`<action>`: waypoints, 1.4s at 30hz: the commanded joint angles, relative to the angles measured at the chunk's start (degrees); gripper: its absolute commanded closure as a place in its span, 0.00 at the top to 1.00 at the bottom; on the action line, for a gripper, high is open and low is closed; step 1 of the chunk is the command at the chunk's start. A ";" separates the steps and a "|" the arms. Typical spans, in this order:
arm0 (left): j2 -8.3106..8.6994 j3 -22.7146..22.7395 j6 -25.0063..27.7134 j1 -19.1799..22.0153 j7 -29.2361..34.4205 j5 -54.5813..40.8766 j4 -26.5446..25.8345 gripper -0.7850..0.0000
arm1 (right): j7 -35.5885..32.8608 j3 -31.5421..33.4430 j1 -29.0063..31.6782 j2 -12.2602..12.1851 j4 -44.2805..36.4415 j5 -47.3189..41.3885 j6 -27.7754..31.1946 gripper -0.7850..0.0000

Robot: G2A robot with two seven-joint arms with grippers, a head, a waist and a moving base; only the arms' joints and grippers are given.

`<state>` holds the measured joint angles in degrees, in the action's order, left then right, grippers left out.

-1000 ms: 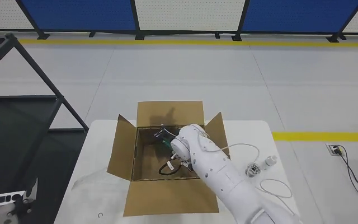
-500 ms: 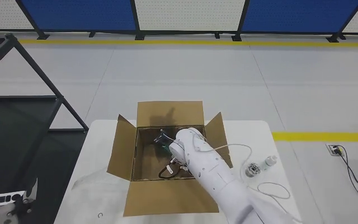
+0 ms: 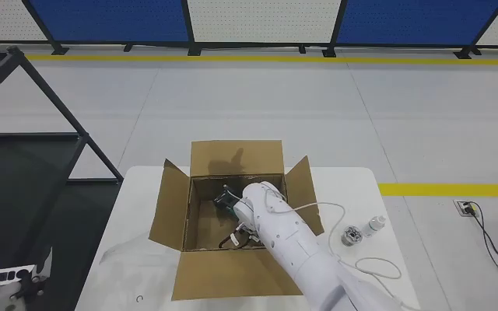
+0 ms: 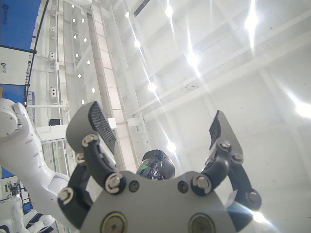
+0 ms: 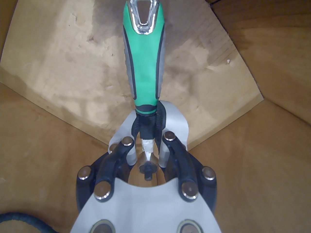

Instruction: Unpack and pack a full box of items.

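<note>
Gripping the green tool (image 5: 144,56) by its neck with the right claw (image 5: 148,122), starting to open, down inside the box (image 3: 237,155) near the middle. Moved a bit toward 9 o'clock since a second ago. Holding the left claw (image 4: 158,120) wide open and empty, pointing up at ceiling lights (image 4: 168,12). Hiding most of the tool and half the black cable (image 3: 231,238) under the arm (image 3: 288,233) from above.

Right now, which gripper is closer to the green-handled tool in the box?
Right. The right gripper is starting to open around the green-handled tool, down inside the cardboard box. The left gripper is open and empty, facing up at the ceiling, away from the tool.
</note>
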<state>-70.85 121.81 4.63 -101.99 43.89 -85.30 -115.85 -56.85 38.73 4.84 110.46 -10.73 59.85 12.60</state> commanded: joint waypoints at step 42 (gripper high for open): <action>0.00 0.00 0.00 0.00 0.00 0.00 0.00 1.00 | -5.96 14.37 15.06 -12.36 -55.91 14.37 -5.35 0.78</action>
<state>-70.85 121.81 4.63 -101.99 43.89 -85.30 -115.85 -61.81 51.14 16.93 98.96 -60.21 73.15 7.51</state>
